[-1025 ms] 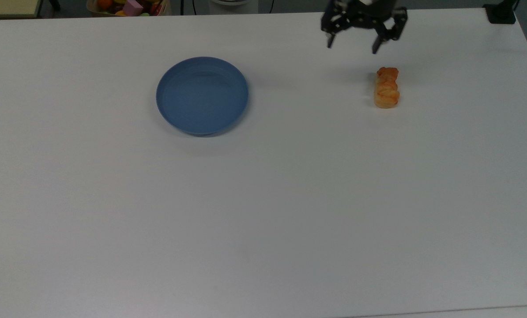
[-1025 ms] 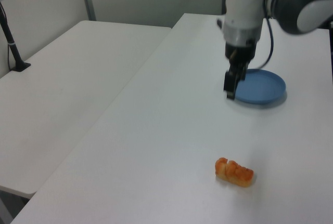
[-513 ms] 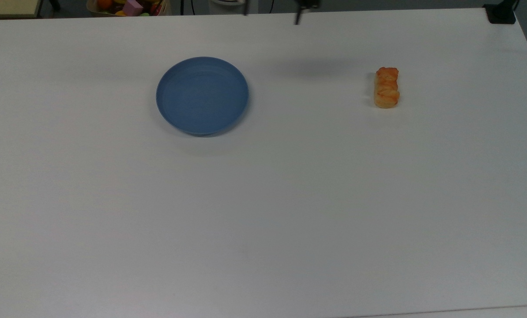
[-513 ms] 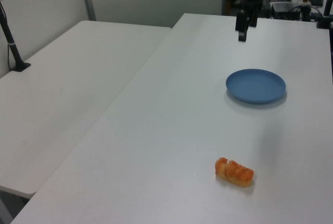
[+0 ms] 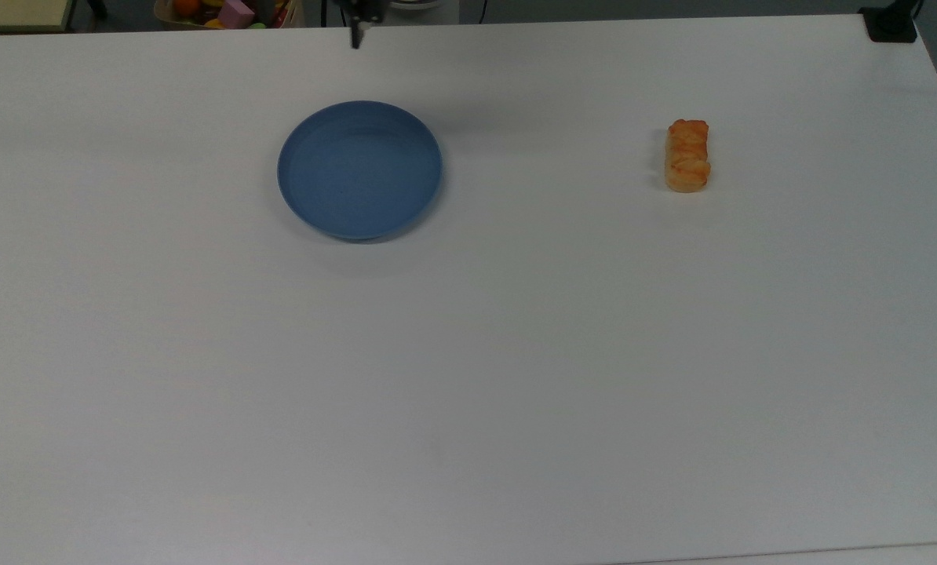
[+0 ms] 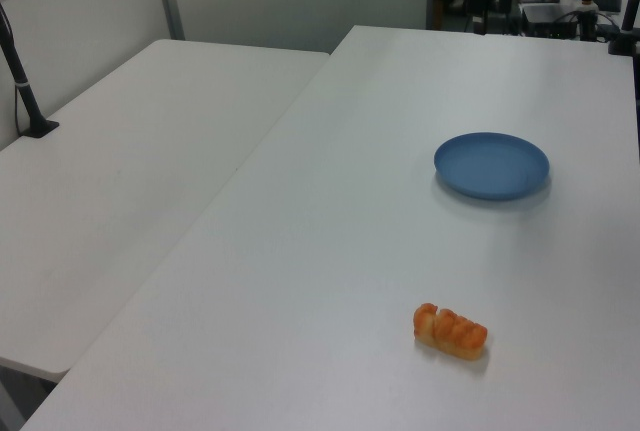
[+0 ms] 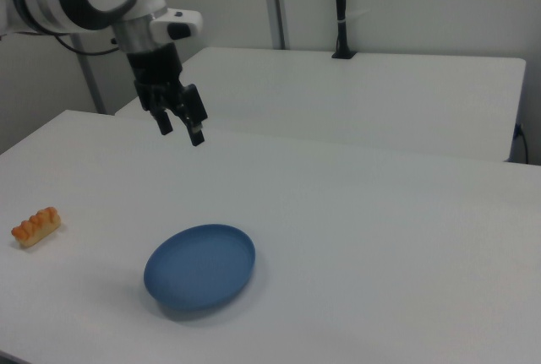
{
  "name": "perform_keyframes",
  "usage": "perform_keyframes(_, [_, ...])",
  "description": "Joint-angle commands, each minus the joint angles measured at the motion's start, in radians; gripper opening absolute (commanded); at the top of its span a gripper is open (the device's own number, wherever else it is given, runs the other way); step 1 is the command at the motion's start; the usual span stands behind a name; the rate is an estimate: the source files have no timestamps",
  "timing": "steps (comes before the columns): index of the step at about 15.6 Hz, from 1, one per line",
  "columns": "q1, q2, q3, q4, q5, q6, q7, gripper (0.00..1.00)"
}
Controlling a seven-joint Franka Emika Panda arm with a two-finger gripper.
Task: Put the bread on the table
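Golden bread (image 5: 687,155) lay on the white table (image 5: 515,353), well apart from the blue plate (image 5: 359,169) — placing looked done; my gripper (image 7: 180,122) hung spread and empty above the plate — next, just retreat

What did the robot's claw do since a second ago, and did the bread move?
The claw moved away from the bread, sliding toward the top view's left along the far edge of the table, holding nothing. The bread and the blue plate stayed put.

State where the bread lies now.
The bread lies on the bare white table in the top view's upper right, well apart from the blue plate.
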Motion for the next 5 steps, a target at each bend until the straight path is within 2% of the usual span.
perform_keyframes(1, [-0.010, 0.014, -0.041, -0.027, 0.036, 0.063, -0.012, 1.00])
perform_keyframes(5, [-0.013, 0.030, -0.068, -0.032, 0.040, 0.079, -0.012, 1.00])
